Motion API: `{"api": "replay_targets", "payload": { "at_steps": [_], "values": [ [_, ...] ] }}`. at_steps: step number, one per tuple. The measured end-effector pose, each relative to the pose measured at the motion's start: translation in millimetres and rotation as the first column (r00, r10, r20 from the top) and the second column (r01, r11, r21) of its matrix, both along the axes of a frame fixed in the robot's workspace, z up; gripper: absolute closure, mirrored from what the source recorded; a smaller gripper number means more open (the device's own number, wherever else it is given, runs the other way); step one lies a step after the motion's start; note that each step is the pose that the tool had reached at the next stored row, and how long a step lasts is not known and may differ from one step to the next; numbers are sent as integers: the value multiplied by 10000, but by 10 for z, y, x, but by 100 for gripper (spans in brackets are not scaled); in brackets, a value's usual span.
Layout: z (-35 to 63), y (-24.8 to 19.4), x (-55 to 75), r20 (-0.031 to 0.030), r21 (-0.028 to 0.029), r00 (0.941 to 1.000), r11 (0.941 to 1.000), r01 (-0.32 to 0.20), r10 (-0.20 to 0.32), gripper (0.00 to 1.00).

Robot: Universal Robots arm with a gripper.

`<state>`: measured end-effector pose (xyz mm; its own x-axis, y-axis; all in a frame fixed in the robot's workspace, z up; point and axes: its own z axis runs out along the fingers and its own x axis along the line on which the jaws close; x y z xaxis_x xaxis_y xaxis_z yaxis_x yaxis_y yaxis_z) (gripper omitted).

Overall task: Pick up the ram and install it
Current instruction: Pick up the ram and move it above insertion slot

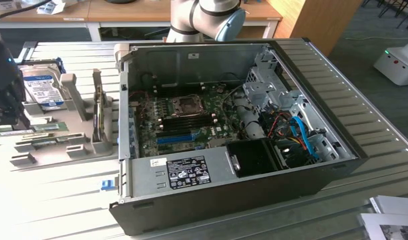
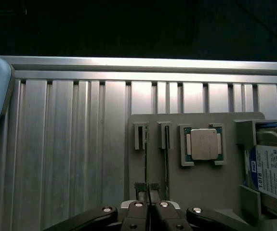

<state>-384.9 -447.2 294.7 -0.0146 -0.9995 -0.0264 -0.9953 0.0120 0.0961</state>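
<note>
Over the grey rack on the surface, tool pinching the ram edge-on, pickup step in hand; it is already free of its slot.

strong overhead light washes the ribbed metal table near white on the exterior view's left, with glare over the grey tray; the computer case is dimmer inside. in the wrist view the table gleams in bands under blackness; the gripper pinching the ram sits in shade.
</note>
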Motion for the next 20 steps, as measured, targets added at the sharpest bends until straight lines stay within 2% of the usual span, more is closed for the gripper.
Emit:
{"api": "replay_targets", "payload": {
  "at_steps": [20],
  "values": [
    [369, 0, 0, -24, 0, 10000, 10000, 0, 0, 88]
  ]
}}
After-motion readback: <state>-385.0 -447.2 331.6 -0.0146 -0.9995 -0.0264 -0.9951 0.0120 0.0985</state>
